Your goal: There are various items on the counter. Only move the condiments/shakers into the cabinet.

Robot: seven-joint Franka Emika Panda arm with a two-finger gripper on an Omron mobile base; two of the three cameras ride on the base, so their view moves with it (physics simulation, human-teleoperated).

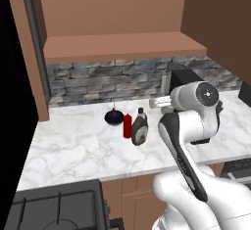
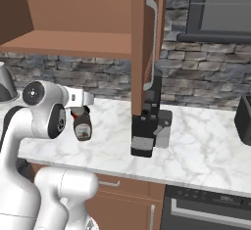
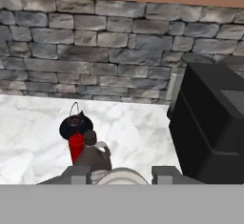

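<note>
My gripper [image 3: 121,174] is shut on the small pale shaker [image 3: 116,177], whose round top shows between the two finger tips. In the left base view the gripper [image 1: 159,103] hangs above the white marble counter [image 1: 73,146], right of the other items, with the shaker [image 1: 157,102] at its tip. A slim red bottle [image 1: 127,125] and a dark brown bottle [image 1: 139,129] stand side by side, with the round black object [image 1: 113,117] just behind them. The hand view looks over the same group: red bottle [image 3: 76,147], brown bottle [image 3: 96,155], black object [image 3: 75,126]. The cabinet shelf [image 1: 122,45] runs above.
A black appliance [image 3: 209,127] stands on the counter to the right, close to the hand. The open cabinet door [image 2: 144,43] hangs down in front of that appliance [image 2: 149,133]. The stone wall [image 1: 108,80] backs the counter. A black stove top [image 1: 54,204] lies at the lower left.
</note>
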